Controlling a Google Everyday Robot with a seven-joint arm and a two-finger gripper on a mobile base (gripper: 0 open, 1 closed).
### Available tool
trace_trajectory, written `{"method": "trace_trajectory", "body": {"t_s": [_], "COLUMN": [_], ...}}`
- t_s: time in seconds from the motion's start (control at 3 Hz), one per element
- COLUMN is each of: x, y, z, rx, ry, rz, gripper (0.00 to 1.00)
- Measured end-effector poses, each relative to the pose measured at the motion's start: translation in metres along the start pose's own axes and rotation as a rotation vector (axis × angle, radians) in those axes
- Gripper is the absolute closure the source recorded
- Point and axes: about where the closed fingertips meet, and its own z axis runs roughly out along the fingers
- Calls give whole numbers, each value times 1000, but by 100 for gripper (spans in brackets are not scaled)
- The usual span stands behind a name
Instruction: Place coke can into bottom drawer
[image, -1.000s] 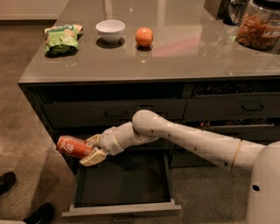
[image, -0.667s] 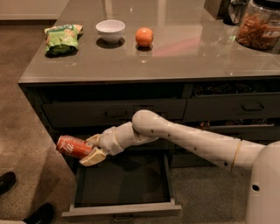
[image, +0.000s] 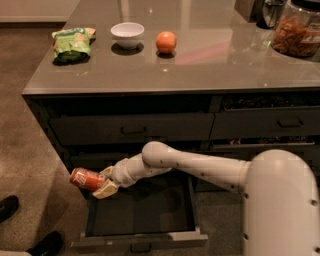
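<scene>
The bottom drawer (image: 150, 237) stands pulled open at the near edge of the view. Its lighter front panel and small handle face the camera, and the dark flat interior is bare. To its left, two black shoes (image: 30, 230) rest on the brown floor. The robot's white body fills the lower right corner, and its arm (image: 200, 165) reaches leftward across the open drawer.

At the arm's end, the pincer (image: 101, 183) hangs over the drawer's left rear corner. It is clamped partway closed on the coke can (image: 85, 179), with one pale finger above the can's end and one below. The can lies roughly on its side, tilted slightly, and points left. It is held in the air above the drawer's left wall, with its free end out past that wall over the floor. It is not inside the drawer.

Behind the arm are taller dark drawers (image: 132, 128) with black handles. Above them is the grey tabletop (image: 200, 67). It carries a green chip bag (image: 72, 44) at the left, then a white bowl (image: 127, 34) and an orange (image: 166, 42). A glass jar (image: 298, 32) of brownish snacks stands at the far right.
</scene>
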Motion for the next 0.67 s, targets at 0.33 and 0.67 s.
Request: {"method": "trace_trajectory", "body": {"t_s": [0.33,0.67], "x": [64,138], "y": [-16,-26], "z": [43,90], "rx": [-9,-28], "ry": [25,36], "rz": [62,123], "gripper": [100,100]}}
